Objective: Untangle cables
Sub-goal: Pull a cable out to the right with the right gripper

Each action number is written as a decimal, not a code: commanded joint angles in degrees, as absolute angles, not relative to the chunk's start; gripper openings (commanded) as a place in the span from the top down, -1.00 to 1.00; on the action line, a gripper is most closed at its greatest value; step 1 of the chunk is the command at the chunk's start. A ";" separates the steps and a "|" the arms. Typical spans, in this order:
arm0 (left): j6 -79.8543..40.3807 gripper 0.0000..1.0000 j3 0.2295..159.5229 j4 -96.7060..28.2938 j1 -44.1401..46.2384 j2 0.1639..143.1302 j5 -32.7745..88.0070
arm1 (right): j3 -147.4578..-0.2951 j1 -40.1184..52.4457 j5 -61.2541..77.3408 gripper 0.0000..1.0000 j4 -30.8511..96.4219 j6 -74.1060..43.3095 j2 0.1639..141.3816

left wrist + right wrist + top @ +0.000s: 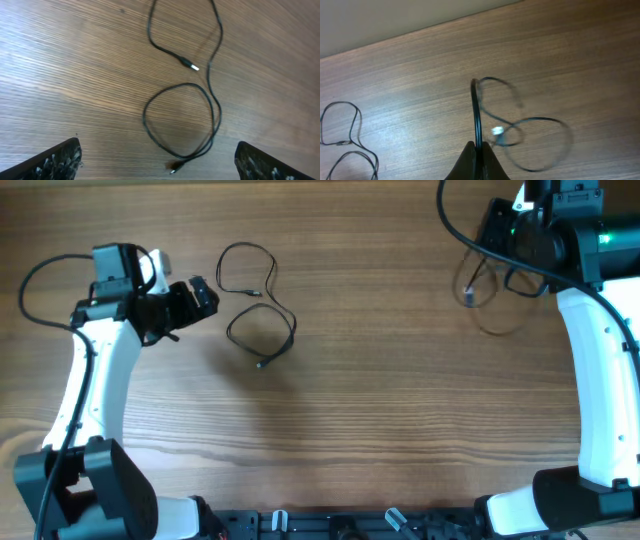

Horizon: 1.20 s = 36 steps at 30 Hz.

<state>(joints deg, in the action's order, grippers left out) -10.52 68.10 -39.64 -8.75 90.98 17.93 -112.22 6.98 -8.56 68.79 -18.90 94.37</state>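
Wood-grain tabletop [380, 410] stretches under both my arms, with a pale strip [380, 20] beyond its far edge in my right wrist view. My left fingers [206, 295] are spread wide and hold nothing. They hover just left of a thin black cable [218, 120] that lies flat on the wood in two loose loops, one metal plug [190, 64] ending the upper loop and the other at the foot of the lower one. Well apart, at the far right, my right fingers [478, 159] are pressed together, pinching a second cable [476, 112]. It rises straight from them and curls into blurred loops around a pale plug end [497, 131]; I cannot tell whether those loops touch the wood. From overhead, my right arm's thicker black wire [446, 220] crosses this cable and hides part of it.
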 commanded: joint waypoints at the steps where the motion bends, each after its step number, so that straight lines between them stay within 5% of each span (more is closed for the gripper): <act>1: -9.58 -1.00 68.27 -38.70 -5.98 90.43 18.63 | -112.84 3.99 -8.16 0.92 68.25 -17.56 94.28; 21: -9.39 -1.00 68.27 -30.02 6.11 90.43 18.65 | -112.84 -36.10 -9.37 0.91 60.58 -16.71 94.70; 36: -9.41 -1.00 68.27 -32.56 7.42 90.41 18.65 | -112.84 -43.99 -9.67 0.91 50.30 -18.09 108.47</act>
<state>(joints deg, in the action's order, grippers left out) -10.52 68.10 -31.51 7.14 90.98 17.93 -112.20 -43.81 -6.63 51.86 -17.47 106.63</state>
